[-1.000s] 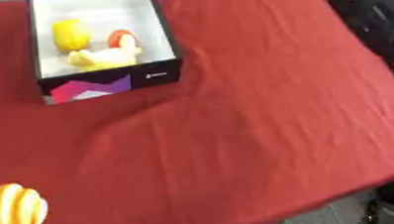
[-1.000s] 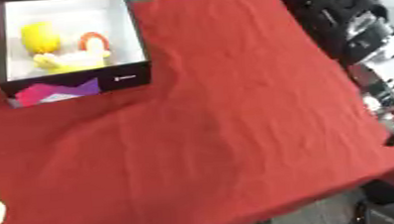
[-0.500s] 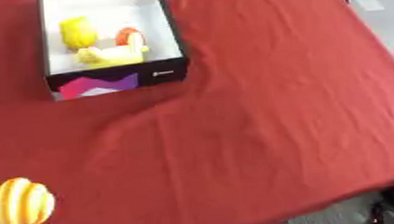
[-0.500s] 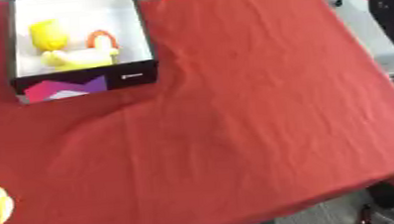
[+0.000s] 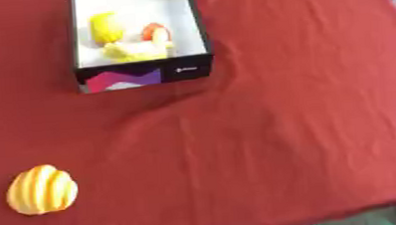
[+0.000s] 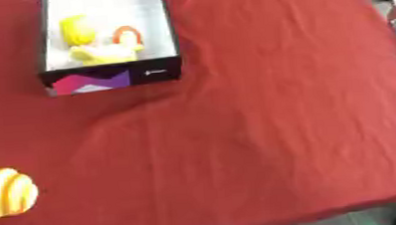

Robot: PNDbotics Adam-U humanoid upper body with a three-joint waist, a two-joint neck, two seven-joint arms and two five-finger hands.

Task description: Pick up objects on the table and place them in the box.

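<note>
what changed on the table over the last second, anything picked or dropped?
Nothing was picked or dropped. The whole picture shifted, so the head camera moved, not the things. The yellow striped object lies in the same spot on the red cloth, near its left front edge. The box holds the same yellow pieces and the red-and-white one. Only the right hand shows, at the right edge, then and now.
</note>
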